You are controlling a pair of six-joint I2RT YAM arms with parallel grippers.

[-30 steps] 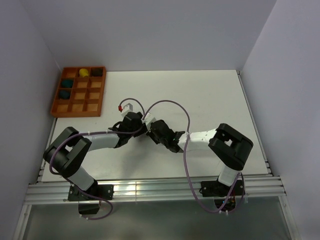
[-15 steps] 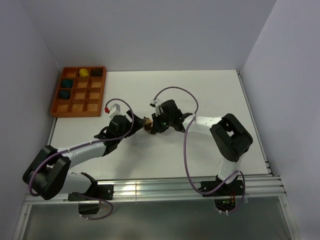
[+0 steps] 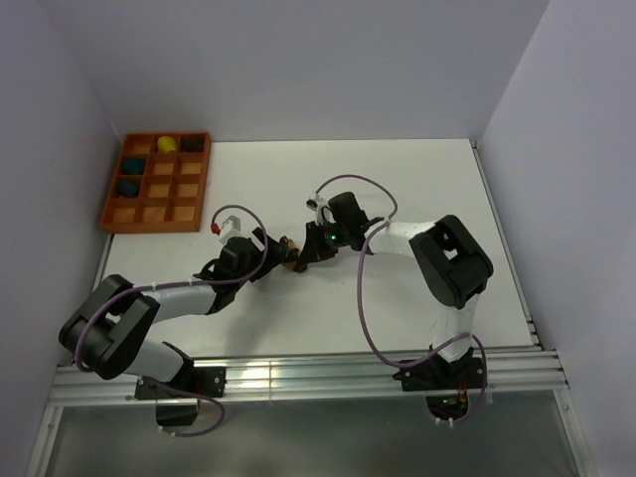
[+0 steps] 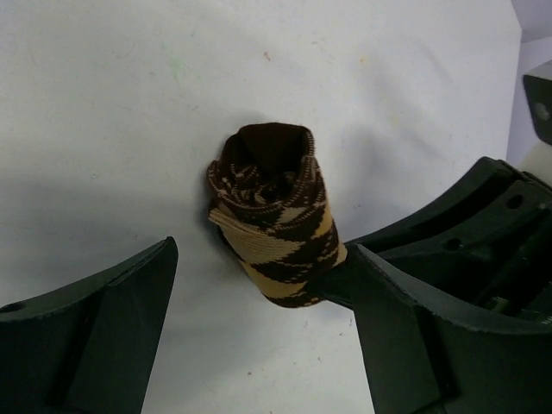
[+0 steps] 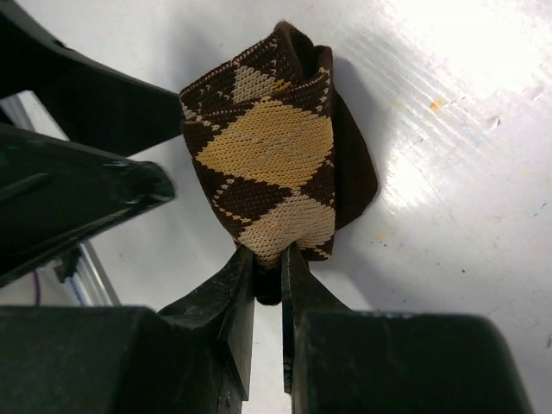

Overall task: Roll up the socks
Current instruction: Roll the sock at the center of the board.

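Rolling nearly done: dark-brown and tan argyle fabric socks (image 4: 276,216) bundled on white bench (image 4: 103,103), edge pinched in narrow right gripper (image 5: 267,259), between fingers of wide-open left gripper (image 4: 263,254); remaining: left gripper closes on the roll as right releases.

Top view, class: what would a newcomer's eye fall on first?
The rolled argyle socks lie at the scene's centre. The right gripper pinches the roll's edge; the left gripper stands open around it. Far left, an orange tray holds teal balls and a yellow ball.
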